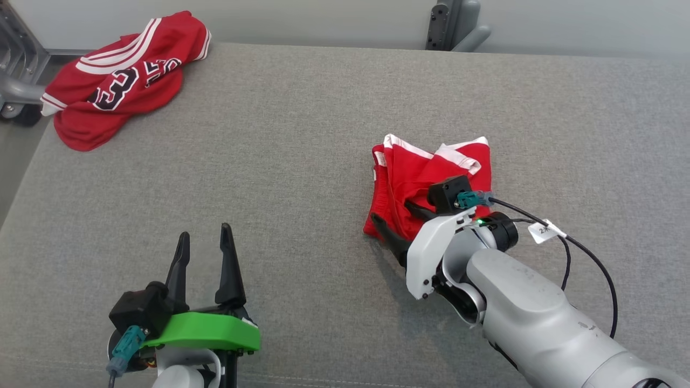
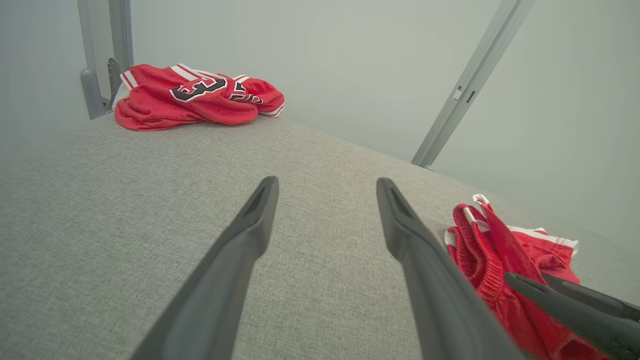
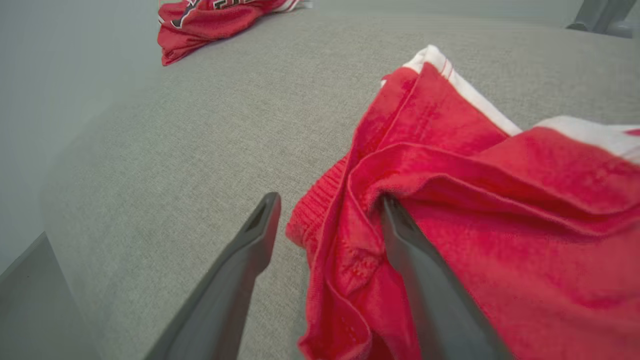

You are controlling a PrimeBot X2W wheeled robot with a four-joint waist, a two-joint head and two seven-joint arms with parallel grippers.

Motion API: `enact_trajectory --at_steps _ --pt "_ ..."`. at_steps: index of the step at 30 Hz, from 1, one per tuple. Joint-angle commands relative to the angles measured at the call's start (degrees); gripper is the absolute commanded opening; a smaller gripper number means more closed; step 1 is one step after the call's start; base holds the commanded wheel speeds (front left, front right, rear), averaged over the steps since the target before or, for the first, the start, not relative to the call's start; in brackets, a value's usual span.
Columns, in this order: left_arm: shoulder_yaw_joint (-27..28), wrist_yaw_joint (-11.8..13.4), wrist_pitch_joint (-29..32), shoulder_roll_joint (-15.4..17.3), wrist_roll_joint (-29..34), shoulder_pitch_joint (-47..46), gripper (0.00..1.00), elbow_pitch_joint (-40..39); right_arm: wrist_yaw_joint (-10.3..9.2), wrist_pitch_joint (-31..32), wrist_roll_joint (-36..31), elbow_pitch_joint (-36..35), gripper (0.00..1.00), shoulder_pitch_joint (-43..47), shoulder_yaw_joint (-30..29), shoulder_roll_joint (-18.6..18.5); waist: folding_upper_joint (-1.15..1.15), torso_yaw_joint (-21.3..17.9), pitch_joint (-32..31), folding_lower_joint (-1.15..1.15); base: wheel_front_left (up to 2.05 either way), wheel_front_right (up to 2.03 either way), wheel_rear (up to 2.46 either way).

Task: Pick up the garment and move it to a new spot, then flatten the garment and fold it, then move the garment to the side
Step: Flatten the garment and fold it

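Right gripper point(image 3: 327, 200) fingers of mine stand spread, one tip tucked under a fold of the red garment point(image 1: 431, 167), which lies bundled, ungripped, on the grey table's point(image 1: 302, 161) right side. My left gripper point(image 1: 205, 231) hovers spread, well apart, leaving room, I judge.

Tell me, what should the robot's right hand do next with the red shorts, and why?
Probably slide the right hand gently straight back. Its fingers stand open, and one is tucked under a fold of the red shorts, which lie folded on the grey surface; lifting now might tug that fold open.
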Motion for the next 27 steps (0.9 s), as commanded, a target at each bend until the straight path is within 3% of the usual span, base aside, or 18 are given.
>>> enact_trajectory --at_steps 1,12,18,26,27 --pt "0.2 -0.2 0.0 -0.1 0.3 0.6 1.0 0.0 -0.03 -0.6 -0.3 -0.4 1.0 -0.6 0.1 -0.3 0.0 -0.5 0.0 0.0 0.0 0.0 0.0" --pt "0.8 -0.6 0.0 -0.6 1.1 1.2 1.0 -0.1 -0.03 -4.7 0.0 -10.4 1.0 4.5 -5.3 -5.2 0.0 -3.3 -0.1 0.0 0.0 0.0 0.0" --pt "1.2 -0.8 0.0 -0.6 1.4 1.3 1.0 -0.1 -0.03 -5.7 -1.9 -16.4 1.0 9.4 -13.0 -8.3 0.0 -4.2 0.1 0.0 0.0 0.0 0.0" --pt "1.1 -1.2 0.0 -0.7 1.6 0.9 1.0 0.2 -0.03 -6.0 -7.4 -21.1 1.0 14.8 -25.2 -7.9 0.0 -4.3 0.5 0.0 0.0 0.0 0.0" --pt "1.0 -1.3 0.0 -0.7 1.7 0.8 1.0 0.2 -0.03 -6.0 -8.2 -21.3 0.64 15.2 -26.2 -7.6 0.0 -4.1 0.5 0.0 0.0 0.0 0.0"
